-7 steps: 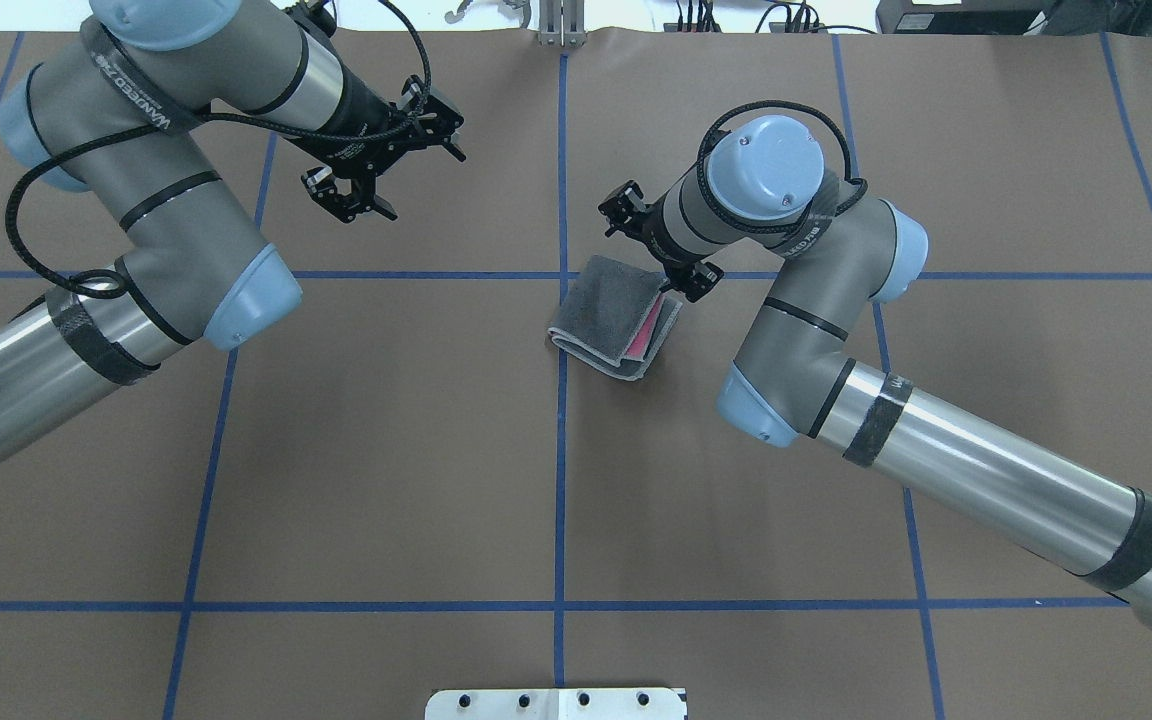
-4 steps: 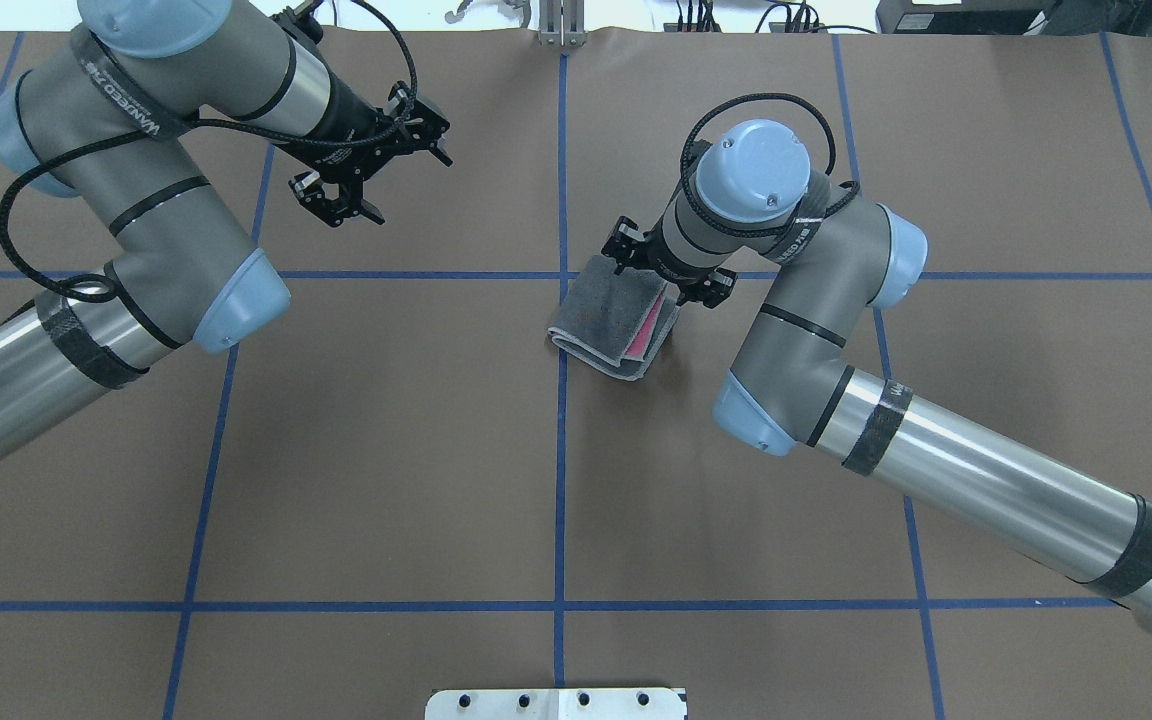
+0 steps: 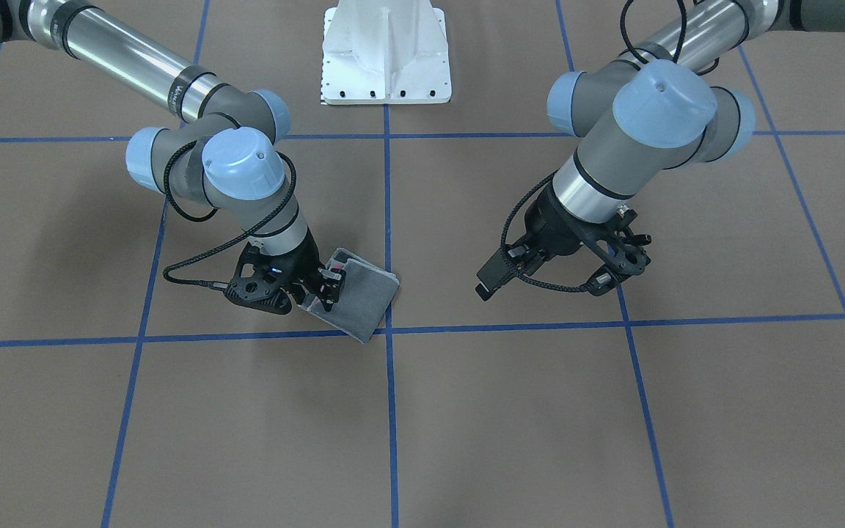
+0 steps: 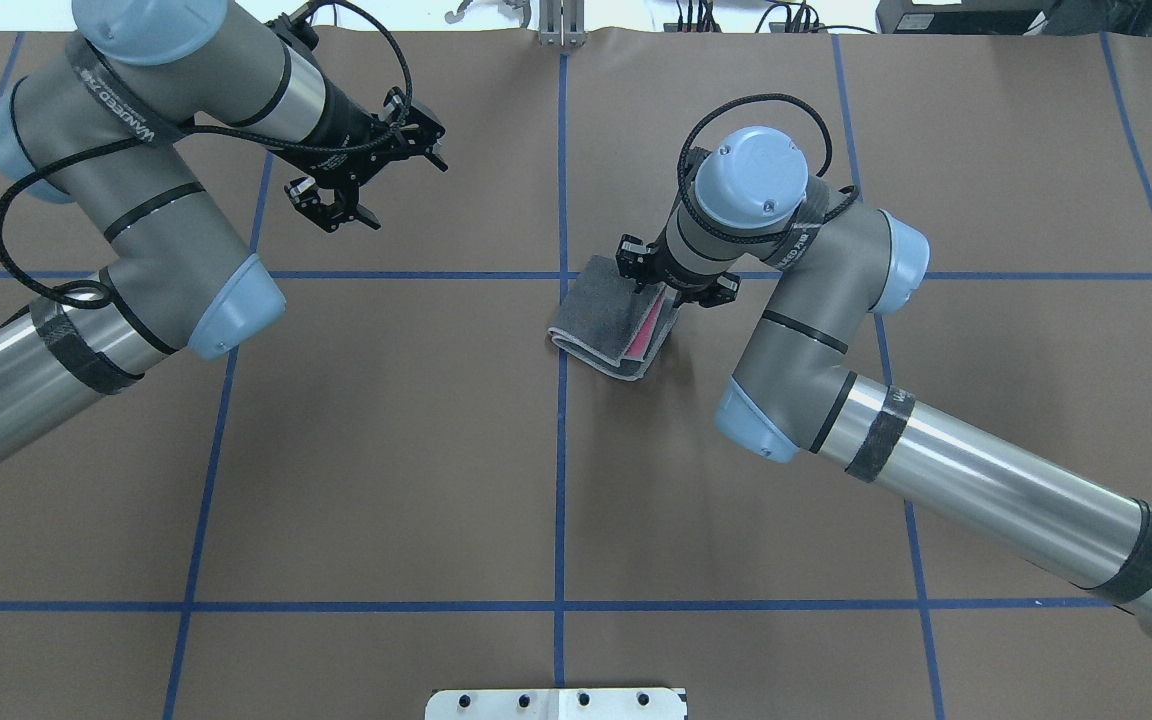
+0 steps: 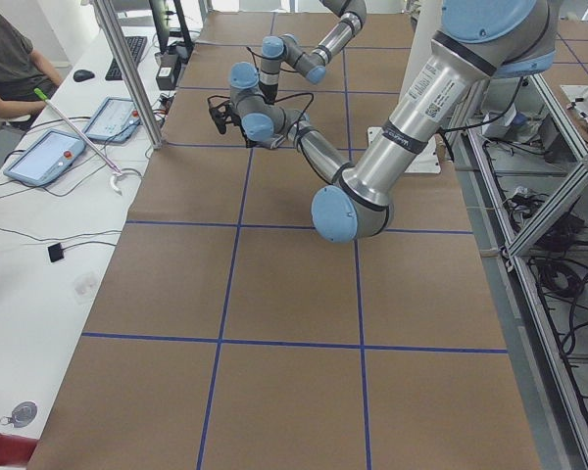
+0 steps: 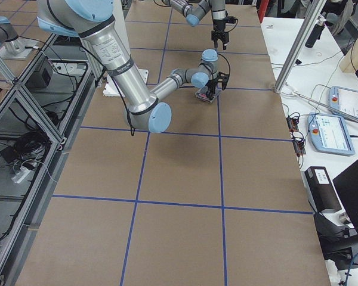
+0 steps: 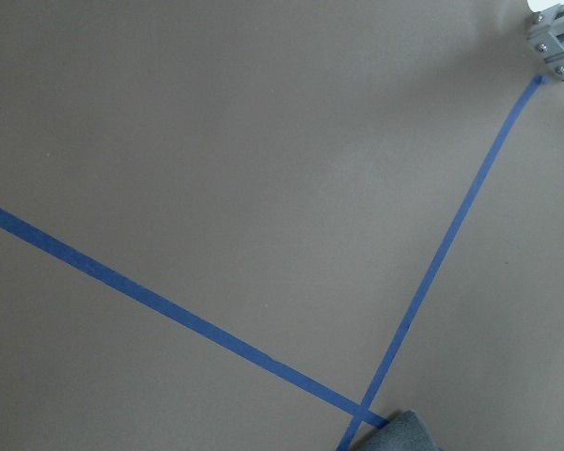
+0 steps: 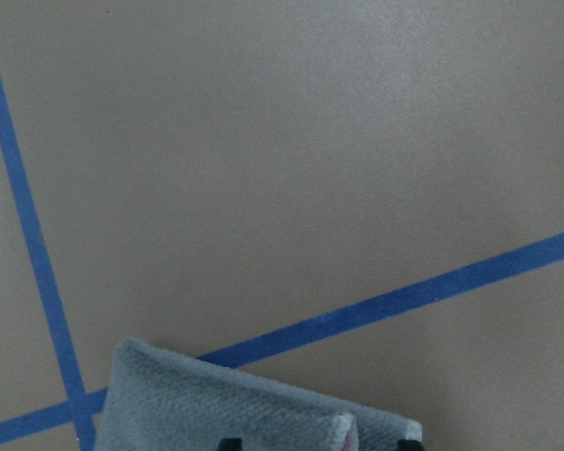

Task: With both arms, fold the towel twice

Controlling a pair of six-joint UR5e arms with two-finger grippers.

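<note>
— So, where do we see the small folded grey-and-pink terry towel (image 4: 608,310)?
— Mid brown desk (image 4: 386,450); right fingers (image 3: 333,282) apart, astride its corner; left fingers (image 4: 314,200) apart, well away.

The near right arm (image 6: 122,67) slants down from the frame's upper left. The right tool (image 6: 212,89) sits low at the towel (image 6: 201,95) on the brown, blue-taped surface (image 6: 179,173), above centre. The far left tool (image 6: 220,38) points down at top centre, well apart.
</note>
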